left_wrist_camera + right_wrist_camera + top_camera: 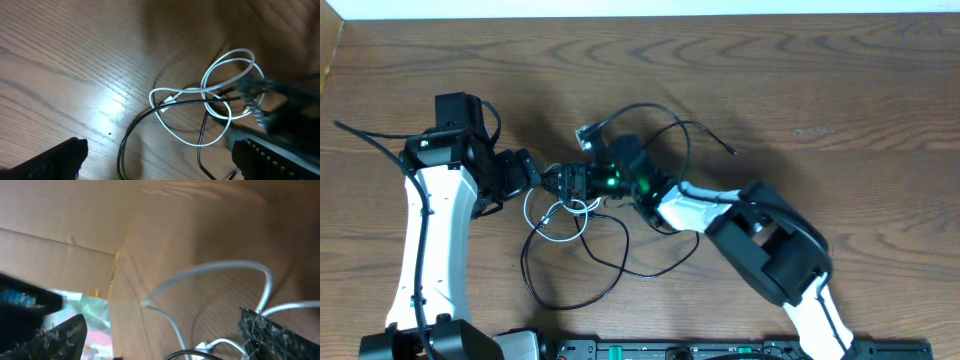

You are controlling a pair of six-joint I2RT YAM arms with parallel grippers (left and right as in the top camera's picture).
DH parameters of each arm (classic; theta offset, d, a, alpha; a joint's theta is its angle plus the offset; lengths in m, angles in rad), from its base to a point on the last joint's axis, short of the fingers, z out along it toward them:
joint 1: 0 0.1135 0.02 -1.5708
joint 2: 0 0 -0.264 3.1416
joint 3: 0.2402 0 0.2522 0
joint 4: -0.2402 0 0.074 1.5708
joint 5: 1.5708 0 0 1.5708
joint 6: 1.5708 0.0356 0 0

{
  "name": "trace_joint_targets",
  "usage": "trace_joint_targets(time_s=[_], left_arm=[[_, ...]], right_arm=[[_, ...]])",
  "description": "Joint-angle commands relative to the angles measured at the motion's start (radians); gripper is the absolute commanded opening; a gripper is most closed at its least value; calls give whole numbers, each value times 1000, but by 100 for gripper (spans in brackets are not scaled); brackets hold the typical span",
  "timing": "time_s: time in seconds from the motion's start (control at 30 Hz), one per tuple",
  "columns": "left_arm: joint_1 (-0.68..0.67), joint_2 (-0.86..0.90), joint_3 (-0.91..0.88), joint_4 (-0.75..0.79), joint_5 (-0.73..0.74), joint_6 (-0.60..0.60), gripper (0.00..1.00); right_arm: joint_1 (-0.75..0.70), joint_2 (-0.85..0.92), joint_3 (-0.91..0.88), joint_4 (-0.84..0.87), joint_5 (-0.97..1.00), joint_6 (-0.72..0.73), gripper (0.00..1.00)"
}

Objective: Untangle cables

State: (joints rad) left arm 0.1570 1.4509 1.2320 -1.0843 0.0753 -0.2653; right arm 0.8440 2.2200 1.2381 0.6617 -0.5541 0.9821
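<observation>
Several cables [563,210] knotted mid-frame on the table [790,70], overhead view. Sprawls widest in black cable [150,111], looping toward lower centre and arching to upper right; shrinks to the white cable [175,90], coiled tight at the core. Lies directly between the two tools, coils strung left to right across the left wrist view. Sits about equally near both arms, judging by the overhead: left gripper [160,157] reaching in from frame left, right gripper [162,330] from frame right, tips nearly meeting over the knot. Stands spread wide on both, nothing pinched. Touches nothing on the left; on the right, a pale strand crossing the gap, contact unclear.
</observation>
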Motion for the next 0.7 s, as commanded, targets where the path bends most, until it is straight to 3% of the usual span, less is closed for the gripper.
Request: trace_joint_targets(time_s=[0.0,0.2,0.67], left_arm=[[5,-11,16,-3,-9,-5,98],[5,-11,16,-3,-9,-5,98],[5,-11,16,-3,-9,-5,98]], right_arm=[[40,29,6,10,137,63,94],[71,55,7,117,227,110,88],[126,59,7,109,448,195,70]])
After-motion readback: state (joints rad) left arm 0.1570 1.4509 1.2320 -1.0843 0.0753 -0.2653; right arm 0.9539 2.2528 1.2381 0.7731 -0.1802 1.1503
